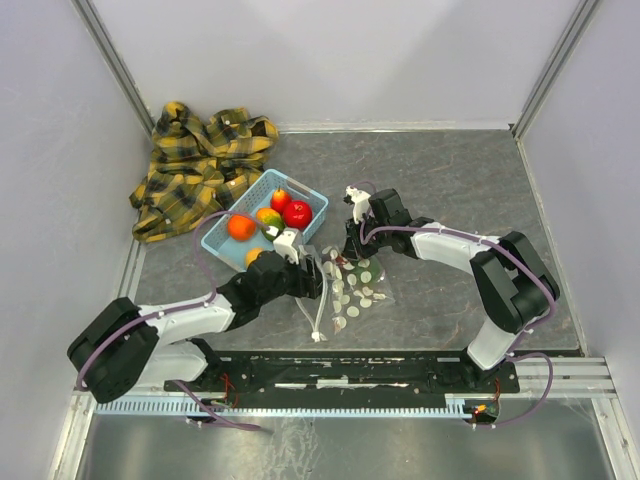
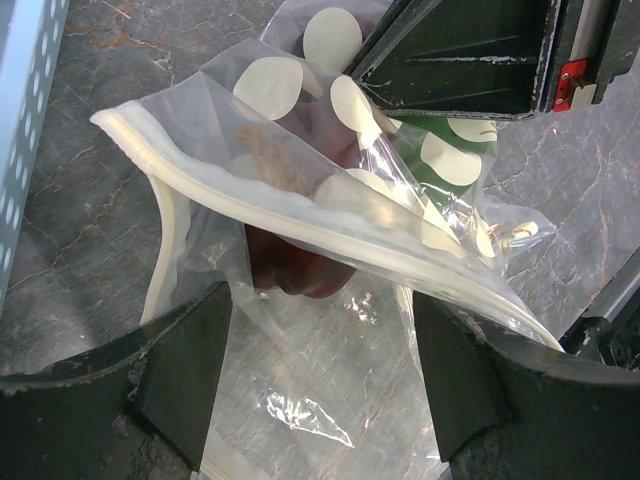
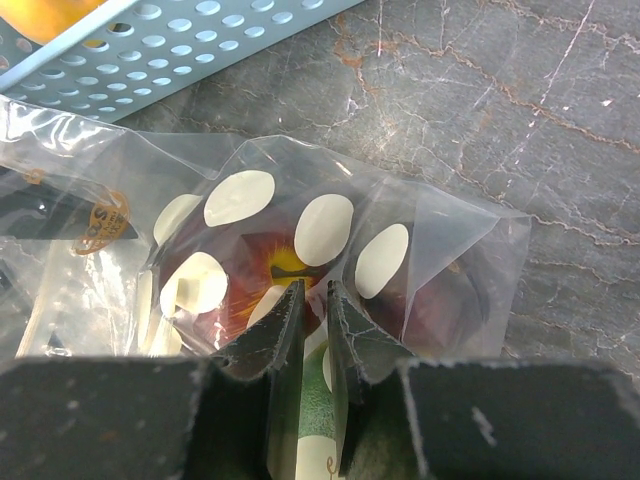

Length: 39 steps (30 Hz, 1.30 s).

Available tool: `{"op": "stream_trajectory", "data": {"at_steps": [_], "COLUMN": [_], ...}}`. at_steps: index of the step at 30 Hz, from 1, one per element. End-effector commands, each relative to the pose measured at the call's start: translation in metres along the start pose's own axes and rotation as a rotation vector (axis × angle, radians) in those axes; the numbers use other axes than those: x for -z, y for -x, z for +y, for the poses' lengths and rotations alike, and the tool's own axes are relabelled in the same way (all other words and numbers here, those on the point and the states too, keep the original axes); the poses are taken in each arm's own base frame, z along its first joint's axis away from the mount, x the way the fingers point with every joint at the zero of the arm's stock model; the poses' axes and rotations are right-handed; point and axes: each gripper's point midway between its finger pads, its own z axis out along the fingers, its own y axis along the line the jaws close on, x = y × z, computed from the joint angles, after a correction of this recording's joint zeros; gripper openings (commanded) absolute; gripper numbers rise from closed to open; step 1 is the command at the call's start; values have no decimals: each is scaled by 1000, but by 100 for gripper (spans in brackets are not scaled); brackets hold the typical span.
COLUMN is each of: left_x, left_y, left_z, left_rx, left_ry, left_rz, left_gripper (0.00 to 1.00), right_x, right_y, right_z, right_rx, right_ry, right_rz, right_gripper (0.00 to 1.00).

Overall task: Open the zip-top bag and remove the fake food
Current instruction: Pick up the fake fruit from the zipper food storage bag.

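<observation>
One grey marbled tabletop under the zip-top bag.

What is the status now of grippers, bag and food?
Left gripper: jaws open at zip-top bag mouth. Right gripper: jaws pinching its far end. Maroon fruit inside. Nothing blocking.

Grey marbled tabletop, pale walls

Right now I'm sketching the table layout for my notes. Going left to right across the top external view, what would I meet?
yellow plaid cloth → light blue basket → zip-top bag → right arm. Both grippers overlap the basket or the bag in this view, so they are left out.
</observation>
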Motion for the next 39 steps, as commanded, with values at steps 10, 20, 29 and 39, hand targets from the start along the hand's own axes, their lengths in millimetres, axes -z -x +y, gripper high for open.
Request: {"op": "stream_trajectory", "data": {"at_steps": [10, 20, 29, 39], "left_x": [-5, -5, -3, 2], "left_y": [7, -1, -8, -14], "left_z": [-10, -15, -23, -28], "left_rx": [-43, -52, -74, -74], "left_ry": [-71, -106, -128, -137], "left_rz": [-63, -56, -47, -52], "left_gripper": [80, 80, 80, 80], "right_x": [-1, 2, 2, 5], "right_y": [10, 4, -5, -5], "right_z": [15, 23, 30, 34], "right_rx": [30, 52, 67, 71], "right_ry": [68, 101, 121, 124], "right_rz": [-26, -6, 12, 9], "right_gripper": [23, 23, 24, 24]}}
